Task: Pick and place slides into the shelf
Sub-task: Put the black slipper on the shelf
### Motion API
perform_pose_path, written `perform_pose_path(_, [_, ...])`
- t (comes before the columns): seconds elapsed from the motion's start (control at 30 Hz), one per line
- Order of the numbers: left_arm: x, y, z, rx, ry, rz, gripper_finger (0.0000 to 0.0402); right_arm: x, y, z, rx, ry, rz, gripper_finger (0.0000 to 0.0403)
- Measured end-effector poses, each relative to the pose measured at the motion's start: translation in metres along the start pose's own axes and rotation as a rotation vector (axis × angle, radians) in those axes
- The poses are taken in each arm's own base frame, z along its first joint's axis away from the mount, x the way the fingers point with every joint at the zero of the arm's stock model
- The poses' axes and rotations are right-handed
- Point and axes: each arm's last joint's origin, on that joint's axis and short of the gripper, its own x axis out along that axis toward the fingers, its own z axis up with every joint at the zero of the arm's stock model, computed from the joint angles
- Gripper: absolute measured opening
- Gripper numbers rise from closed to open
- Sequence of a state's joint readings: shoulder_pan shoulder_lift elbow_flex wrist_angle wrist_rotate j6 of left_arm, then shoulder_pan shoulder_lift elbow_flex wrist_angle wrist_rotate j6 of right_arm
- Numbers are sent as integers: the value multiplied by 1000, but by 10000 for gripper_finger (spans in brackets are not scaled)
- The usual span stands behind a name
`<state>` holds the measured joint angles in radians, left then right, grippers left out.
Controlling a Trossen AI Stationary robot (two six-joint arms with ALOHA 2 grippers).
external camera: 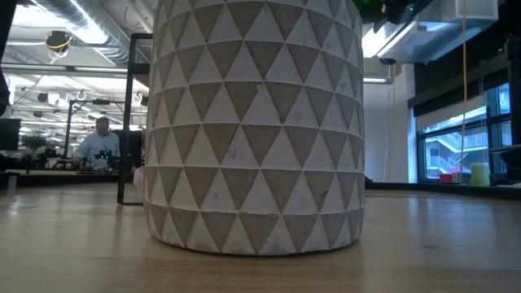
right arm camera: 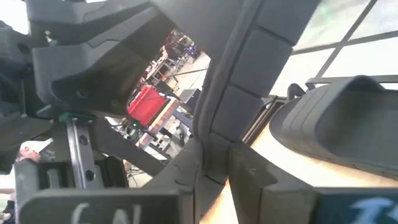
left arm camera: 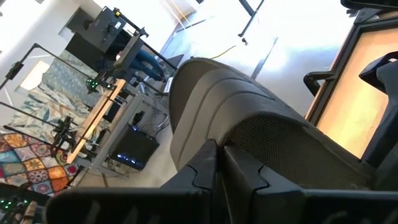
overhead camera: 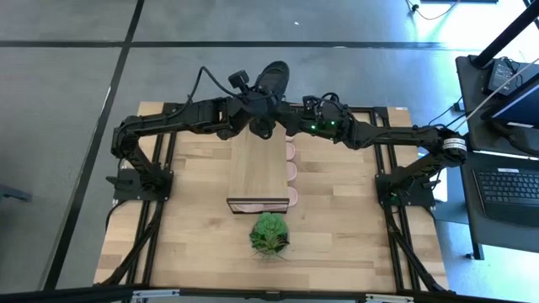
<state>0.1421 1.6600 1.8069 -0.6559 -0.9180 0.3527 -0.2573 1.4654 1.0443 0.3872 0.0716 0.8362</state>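
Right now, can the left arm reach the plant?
Probably not: the left gripper, shut on a black slide, is at the far end of the shelf; the plant stands past the near end.

Daylight floods the upper right of the high view, washing out the floor there. Both wrist views have blown-out glare, and the right one is blurred. In the low view, the near pot (external camera: 254, 122) is sharp, with bright windows at right.

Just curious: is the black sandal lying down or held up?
Held up: left gripper clamps the black sandal beyond the table's far edge.
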Motion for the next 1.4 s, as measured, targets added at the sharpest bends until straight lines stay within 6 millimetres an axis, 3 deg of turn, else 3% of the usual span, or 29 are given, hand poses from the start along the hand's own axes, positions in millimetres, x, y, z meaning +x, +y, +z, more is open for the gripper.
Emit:
perform_pose_path(0.47, [-8,-1,-9,88,48,-45,44,0,-5,2,-5,64,19,56])
perform_pose_path(0.77, [-37,25,-25,-30,53,-317,45,-4,-18,22,3,92,46,52])
perform_pose_path(1.1, [-58,39,-40,-76,95,-581,45,-14,-32,31,121,606,413,49])
perform_pose_path(1.23, [-61,41,-44,-98,127,-585,45,-19,-36,27,174,773,473,47])
perform_pose_path(1.4, [-69,49,-49,-132,142,-641,45,-23,-45,17,137,850,448,47])
